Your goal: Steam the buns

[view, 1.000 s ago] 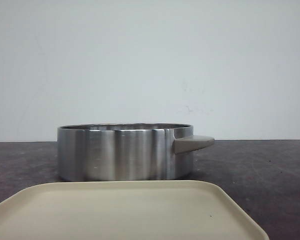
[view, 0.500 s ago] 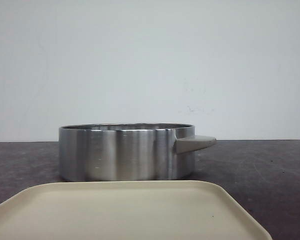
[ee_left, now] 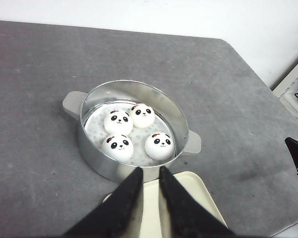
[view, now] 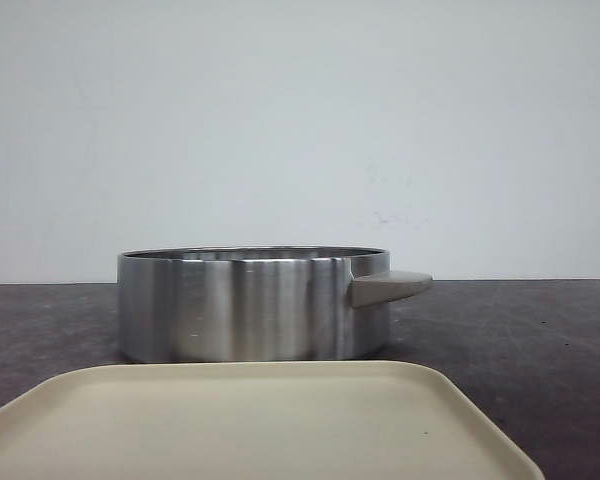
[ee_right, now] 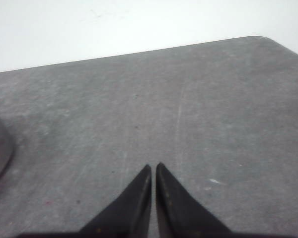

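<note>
Grey table [ee_right: 213,99] under a plain white wall [view: 280,120]. Four buns [ee_left: 159,145] sitting inside the steel pot [view: 250,305], faces up, clustered close on its perforated floor, two nearer the wrist camera and two behind. Seen from the front only as a pot wall with one lug handle to the right; buns hidden below the rim there. Cream tray [view: 260,420] just in front of the pot, on the robot's side. Over the last second, barely any change: pot outline nudged a hair to the right in the front view, then fixed for the last half second, tray edge likewise. Judged as a settled scene, with loading apparently done and all four buns already in place; no lid visible in any view, so hard to say what remains. Left gripper [ee_left: 150,169] held high above the tray's far edge, pointing down toward the pot's near wall, fingers slightly parted with nothing between them. Right gripper [ee_right: 153,166] off to the pot's right over bare table, tips pressed almost together, holding nothing, well apart from the buns.
</note>
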